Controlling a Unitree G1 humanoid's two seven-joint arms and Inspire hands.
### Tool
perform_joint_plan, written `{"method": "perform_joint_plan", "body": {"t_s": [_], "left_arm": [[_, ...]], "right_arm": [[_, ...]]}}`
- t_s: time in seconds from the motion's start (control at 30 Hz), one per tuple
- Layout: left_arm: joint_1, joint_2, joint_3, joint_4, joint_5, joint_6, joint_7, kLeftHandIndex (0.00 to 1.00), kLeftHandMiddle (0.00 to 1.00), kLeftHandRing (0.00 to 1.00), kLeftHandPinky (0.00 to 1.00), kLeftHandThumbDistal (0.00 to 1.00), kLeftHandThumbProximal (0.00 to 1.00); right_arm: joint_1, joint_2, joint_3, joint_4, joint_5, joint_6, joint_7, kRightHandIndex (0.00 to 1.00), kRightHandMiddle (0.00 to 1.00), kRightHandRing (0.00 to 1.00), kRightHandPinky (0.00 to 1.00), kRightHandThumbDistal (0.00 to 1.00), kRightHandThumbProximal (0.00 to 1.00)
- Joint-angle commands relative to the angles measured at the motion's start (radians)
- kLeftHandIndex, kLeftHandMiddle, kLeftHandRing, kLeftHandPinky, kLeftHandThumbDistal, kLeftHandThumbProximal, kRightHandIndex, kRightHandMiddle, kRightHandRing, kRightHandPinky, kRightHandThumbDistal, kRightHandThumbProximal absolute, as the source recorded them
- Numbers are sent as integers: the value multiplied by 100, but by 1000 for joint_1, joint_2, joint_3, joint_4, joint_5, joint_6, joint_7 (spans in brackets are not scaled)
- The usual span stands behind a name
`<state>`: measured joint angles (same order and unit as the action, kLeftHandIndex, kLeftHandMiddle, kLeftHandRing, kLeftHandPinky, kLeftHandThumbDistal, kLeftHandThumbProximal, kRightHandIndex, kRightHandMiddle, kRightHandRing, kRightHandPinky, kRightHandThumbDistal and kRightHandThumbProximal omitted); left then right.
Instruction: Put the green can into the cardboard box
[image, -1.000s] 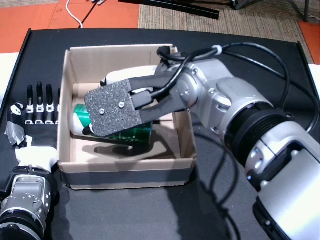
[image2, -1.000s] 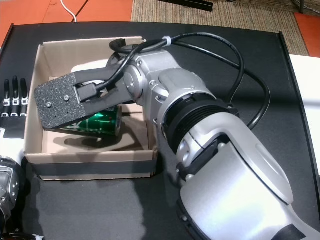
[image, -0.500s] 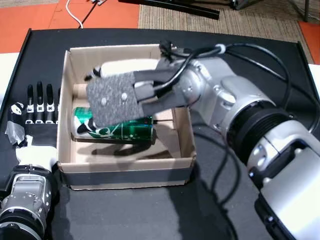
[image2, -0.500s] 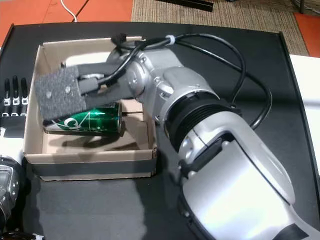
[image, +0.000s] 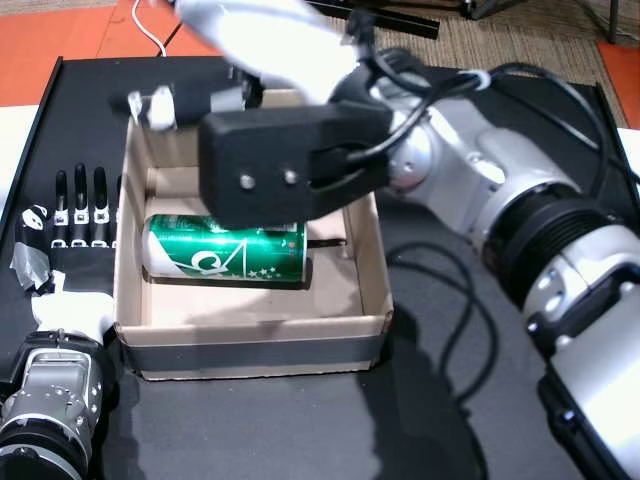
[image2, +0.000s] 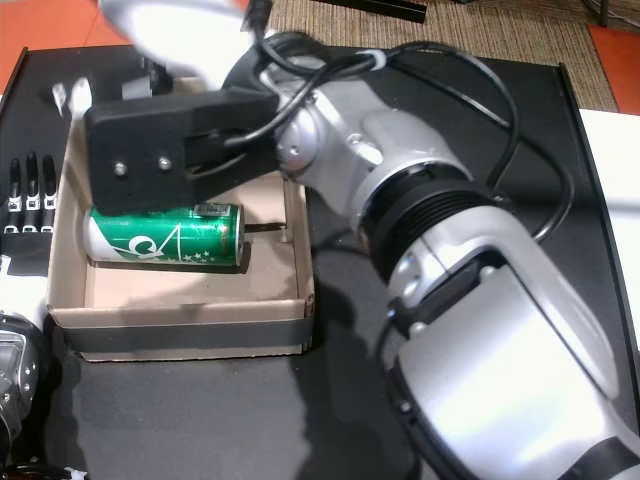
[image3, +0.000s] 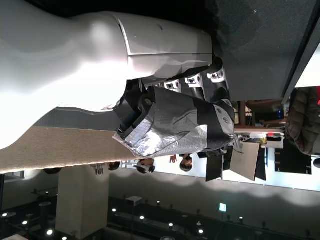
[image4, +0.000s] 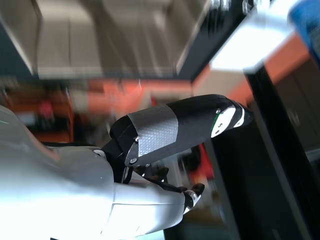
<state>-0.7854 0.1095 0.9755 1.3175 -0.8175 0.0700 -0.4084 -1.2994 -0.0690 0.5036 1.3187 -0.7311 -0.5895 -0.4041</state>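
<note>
Green can lies inside cardboard box; right robot hand, spread and empty, should lift straight clear.

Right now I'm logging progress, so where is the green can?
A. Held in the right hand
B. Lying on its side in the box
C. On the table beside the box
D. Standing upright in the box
B: the can lies sideways on the floor of the box, with the right hand above it, not holding it.
</note>
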Motion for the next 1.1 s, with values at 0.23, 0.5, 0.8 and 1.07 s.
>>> {"method": "perform_joint_plan", "body": {"t_s": [0.23, 0.5, 0.8, 1.07], "left_arm": [[46, -5, -21, 29, 17, -8, 14, 56, 56, 68, 78, 0, 56], [47, 6, -14, 30, 4, 10, 33, 55, 56, 67, 82, 0, 50], [56, 8, -22, 29, 10, 4, 24, 54, 54, 64, 79, 1, 50], [67, 17, -31, 29, 18, 8, 14, 54, 54, 65, 75, 0, 51]], "right_arm": [[-43, -149, 49, -35, -84, -89, -299, 86, 90, 93, 98, 89, 72], [-14, -297, 5, -72, -62, -129, -444, 88, 90, 92, 95, 90, 62], [137, -512, -79, -203, -55, -168, -603, 71, 79, 88, 92, 87, 59], [463, -638, -249, -449, 124, -292, -465, 75, 84, 88, 96, 85, 59]]}}
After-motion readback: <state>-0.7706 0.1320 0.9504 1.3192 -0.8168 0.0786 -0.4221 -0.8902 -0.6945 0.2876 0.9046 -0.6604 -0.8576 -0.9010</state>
